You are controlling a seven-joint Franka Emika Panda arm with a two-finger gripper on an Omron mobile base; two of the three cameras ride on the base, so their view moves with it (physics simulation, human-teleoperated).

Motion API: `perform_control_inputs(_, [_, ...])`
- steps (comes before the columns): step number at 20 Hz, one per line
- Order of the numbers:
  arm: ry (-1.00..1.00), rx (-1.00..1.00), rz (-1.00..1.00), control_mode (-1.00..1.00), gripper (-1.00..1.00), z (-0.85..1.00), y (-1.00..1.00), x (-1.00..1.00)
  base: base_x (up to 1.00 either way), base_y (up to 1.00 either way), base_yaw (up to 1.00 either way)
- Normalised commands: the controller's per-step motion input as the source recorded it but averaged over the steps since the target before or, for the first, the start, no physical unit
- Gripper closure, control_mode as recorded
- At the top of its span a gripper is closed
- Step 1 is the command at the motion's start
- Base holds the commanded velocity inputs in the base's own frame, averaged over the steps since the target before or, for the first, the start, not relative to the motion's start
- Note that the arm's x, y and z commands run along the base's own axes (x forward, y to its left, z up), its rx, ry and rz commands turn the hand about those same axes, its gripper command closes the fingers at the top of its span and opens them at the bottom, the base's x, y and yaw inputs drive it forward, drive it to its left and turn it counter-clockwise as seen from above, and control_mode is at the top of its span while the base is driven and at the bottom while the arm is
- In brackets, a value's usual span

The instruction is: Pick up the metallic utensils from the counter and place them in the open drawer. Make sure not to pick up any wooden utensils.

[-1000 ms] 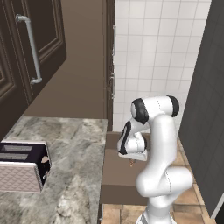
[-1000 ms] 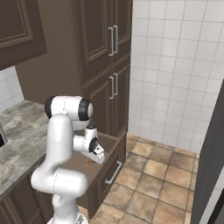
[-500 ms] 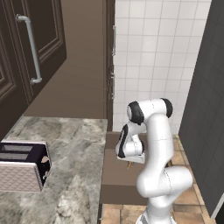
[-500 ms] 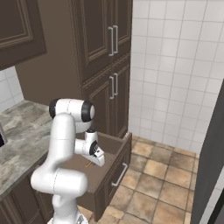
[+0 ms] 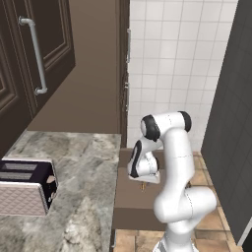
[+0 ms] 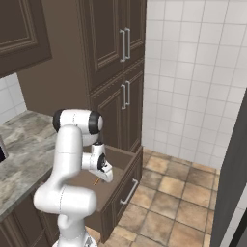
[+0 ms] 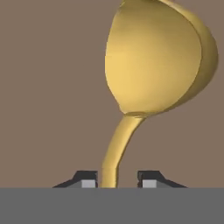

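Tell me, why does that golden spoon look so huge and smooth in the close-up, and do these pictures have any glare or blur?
Hand view: the golden spoon sits right at the lens between the gripper tips, so it looms large; soft shading, no sharp glare. Left base view: even, flat lighting on the counter and the toaster. Right base view: the open drawer is evenly lit, slightly soft, without motion blur.

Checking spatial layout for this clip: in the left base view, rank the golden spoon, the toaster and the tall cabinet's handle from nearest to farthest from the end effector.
1. Golden spoon, hanging right at the end effector over the drawer.
2. Toaster, left, on the counter.
3. Cabinet handle, upper left, high above the counter.
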Motion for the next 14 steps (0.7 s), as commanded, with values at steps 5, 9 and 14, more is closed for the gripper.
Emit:
perform_control_inputs(5, [0.00, 0.00, 0.00, -1.00, -1.00, 0.00, -0.04, -0.07, 0.00, 0.00, 0.00])
perform_control_inputs(9, [0.00, 0.00, 0.00, -1.00, -1.00, 0.19, -0.10, -0.35, 0.00, 0.00, 0.00])
perform_control_inputs(14, [-0.03, 0.01, 0.00, -1.00, -1.00, 0.94, 0.00, -0.47, 0.00, 0.00, 0.00])
